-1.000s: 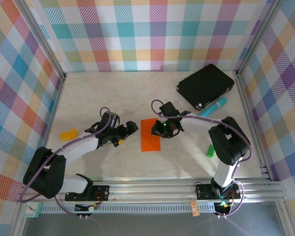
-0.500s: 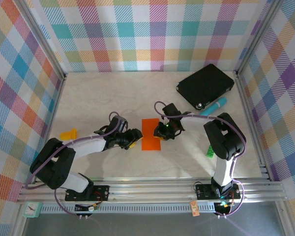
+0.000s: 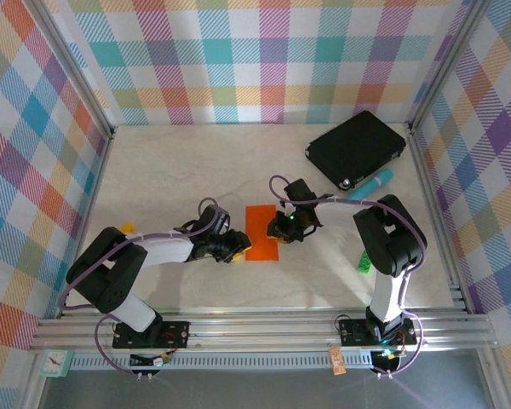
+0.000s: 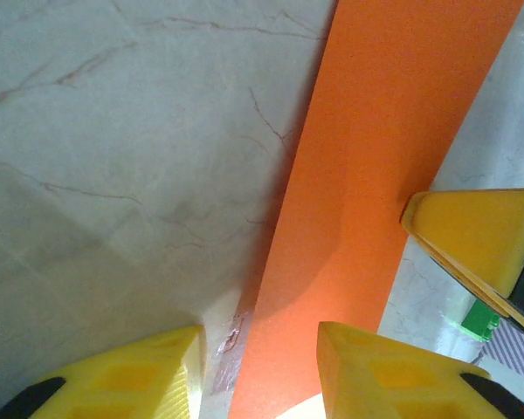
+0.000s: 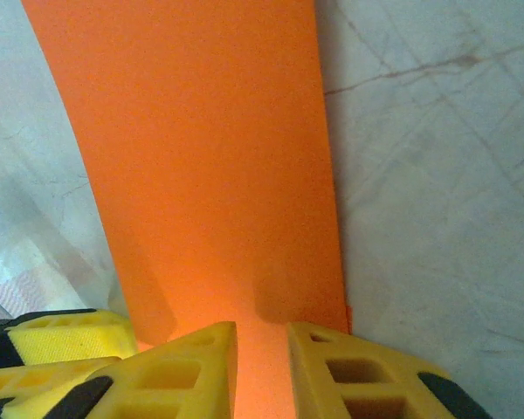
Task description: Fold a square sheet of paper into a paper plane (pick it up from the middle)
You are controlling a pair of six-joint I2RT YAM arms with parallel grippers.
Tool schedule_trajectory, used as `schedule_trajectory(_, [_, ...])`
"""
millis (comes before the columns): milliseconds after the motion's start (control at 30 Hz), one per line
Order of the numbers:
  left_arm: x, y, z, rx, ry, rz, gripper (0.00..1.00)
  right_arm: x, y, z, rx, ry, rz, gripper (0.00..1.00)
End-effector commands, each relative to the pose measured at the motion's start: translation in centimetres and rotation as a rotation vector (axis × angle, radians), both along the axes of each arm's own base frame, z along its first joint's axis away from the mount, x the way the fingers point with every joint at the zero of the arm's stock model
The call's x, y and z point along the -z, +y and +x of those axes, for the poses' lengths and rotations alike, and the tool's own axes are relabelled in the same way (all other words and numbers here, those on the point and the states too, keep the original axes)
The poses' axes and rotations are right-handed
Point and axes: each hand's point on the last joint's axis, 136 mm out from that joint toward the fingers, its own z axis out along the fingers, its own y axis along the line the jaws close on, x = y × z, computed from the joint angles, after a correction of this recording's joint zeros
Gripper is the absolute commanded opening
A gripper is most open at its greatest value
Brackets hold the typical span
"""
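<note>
On the tabletop (image 3: 179, 170), the folded orange sheet (image 3: 261, 232) lies flat midway between the side edges, and we judge it could skid or crease crookedly if our two arms pull unevenly. Our right gripper (image 5: 260, 342) is narrowed over the sheet's right edge, its fingers still apart. Our left gripper (image 4: 258, 342) straddles the left edge half spread, so closing there may buckle the paper.

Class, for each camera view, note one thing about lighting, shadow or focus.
Top external: even light, sharp throughout. Left wrist: the yellow foam fingertips look soft, glare at the bottom edge. Right wrist: a shadow darkens the folded orange paper sheet just ahead of the fingers.
</note>
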Motion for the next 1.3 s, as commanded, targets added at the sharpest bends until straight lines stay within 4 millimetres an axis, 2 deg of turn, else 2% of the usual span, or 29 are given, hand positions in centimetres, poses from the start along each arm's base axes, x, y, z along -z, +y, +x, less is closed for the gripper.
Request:
schedule_trajectory(0, [0.3, -1.2, 0.0, 0.035, 0.005, -0.011, 0.37, 3.2, -2.2, -1.9, 0.002, 0.084, -0.103, 0.25])
schedule_trajectory(233, [-1.5, -3.1, 0.8, 0.060, -0.033, -0.121, 0.34, 3.2, -2.2, -1.9, 0.000, 0.081, -0.102, 0.25])
schedule_trajectory(433, [-2.3, -3.8, 1.6, 0.069, -0.050, -0.148, 0.32, 3.2, -2.3, -1.9, 0.002, 0.083, -0.106, 0.25])
schedule_trajectory(967, [-2.7, -2.5, 3.7, 0.039, -0.076, -0.172, 0.29, 3.3, -2.4, -1.9, 0.003, 0.079, -0.114, 0.25])
schedule_trajectory(1267, [-1.7, -1.7, 4.3, 0.028, -0.061, -0.162, 0.25, 2.9, -2.1, -1.7, -0.008, 0.052, -0.093, 0.27])
